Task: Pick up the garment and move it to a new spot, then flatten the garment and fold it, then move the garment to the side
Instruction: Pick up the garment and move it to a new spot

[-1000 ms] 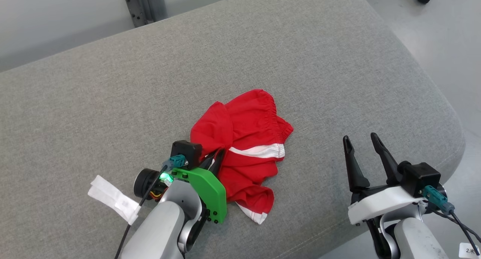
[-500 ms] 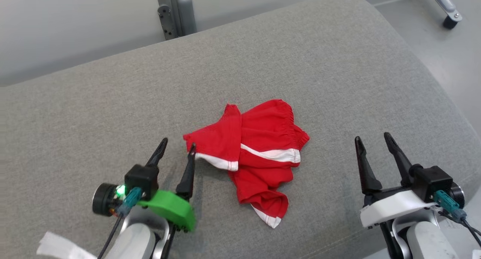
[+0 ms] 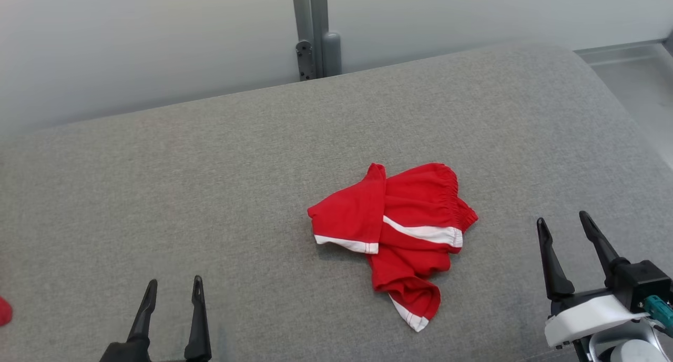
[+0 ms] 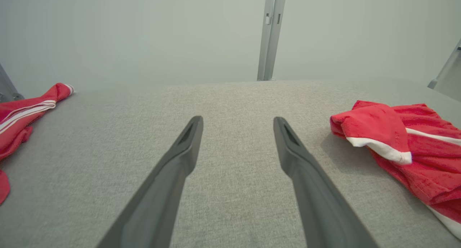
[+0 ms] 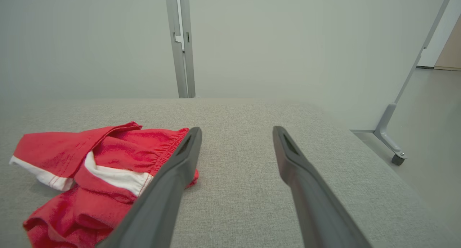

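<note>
since a second ago, the left end effector (image 3: 174,282) has let go of the bright red thin sports garment with white stripe trim (image 3: 405,230) and pulled back toward the robot. then it was clenched on the cloth's left edge; now its two dark fingers stand spread with nothing between them, low at the left of the head view and well apart from the cloth. the head camera has also swung, so the shift of the whole scene is not the garment sliding.

the garment rests on the grey upholstered cushion (image 3: 210,183), right of centre, between the two end effectors and nearer the right one. its left flap now lies spread out with a white hem (image 3: 344,242) showing, where before it was bunched at the fingers. the gathered waistband (image 3: 449,186) points right, toward the right end effector, and the lower leg is twisted into a lump nearest the robot.

the right end effector (image 3: 562,220) is released as before, fingers apart, just off the garment's right side and not touching it.

in the left wrist view, a second red cloth with white stripes (image 4: 21,111) lies at the cushion's far left edge.

the release suggests the move to a new spot is done and flattening comes next. the garment is far from flat, so both free end effectors probably need to take opposite edges and draw the folds out.
</note>
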You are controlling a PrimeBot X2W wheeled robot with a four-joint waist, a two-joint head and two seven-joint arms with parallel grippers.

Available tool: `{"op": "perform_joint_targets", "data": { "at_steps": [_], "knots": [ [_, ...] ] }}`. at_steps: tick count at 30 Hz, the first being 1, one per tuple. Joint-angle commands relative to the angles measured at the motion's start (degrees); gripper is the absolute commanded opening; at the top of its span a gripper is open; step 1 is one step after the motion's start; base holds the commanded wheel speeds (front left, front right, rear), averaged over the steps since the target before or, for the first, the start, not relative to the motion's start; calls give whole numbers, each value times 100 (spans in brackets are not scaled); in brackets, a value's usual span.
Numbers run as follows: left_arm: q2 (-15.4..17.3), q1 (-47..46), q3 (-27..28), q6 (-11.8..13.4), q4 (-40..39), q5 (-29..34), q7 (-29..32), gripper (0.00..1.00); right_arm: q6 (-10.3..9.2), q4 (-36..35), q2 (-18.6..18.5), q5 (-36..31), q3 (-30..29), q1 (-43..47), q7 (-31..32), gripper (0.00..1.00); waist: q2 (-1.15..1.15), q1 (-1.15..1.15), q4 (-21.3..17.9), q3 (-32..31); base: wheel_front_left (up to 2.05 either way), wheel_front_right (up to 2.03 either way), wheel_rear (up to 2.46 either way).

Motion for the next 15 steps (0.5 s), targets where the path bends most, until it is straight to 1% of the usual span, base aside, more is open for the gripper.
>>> {"op": "perform_joint_targets", "data": {
  "at_steps": [1,3,10,15],
  "knots": [
    [-64,113,163,-102,-5,127,0,100,0,9,-38,-53,32,126,-18,100,0,0,291,-216,0,0,0],
    [-230,245,362,-283,27,202,-1,100,0,27,-44,-80,64,184,-18,100,0,0,359,-252,0,0,0],
    [-557,395,1067,-900,343,492,-2,100,0,88,53,-120,115,216,-18,100,0,0,444,-293,0,0,0],
    [-684,350,1389,-1129,454,643,-2,100,0,127,102,-110,157,152,-18,100,0,0,429,-280,0,0,0]
  ]
}}
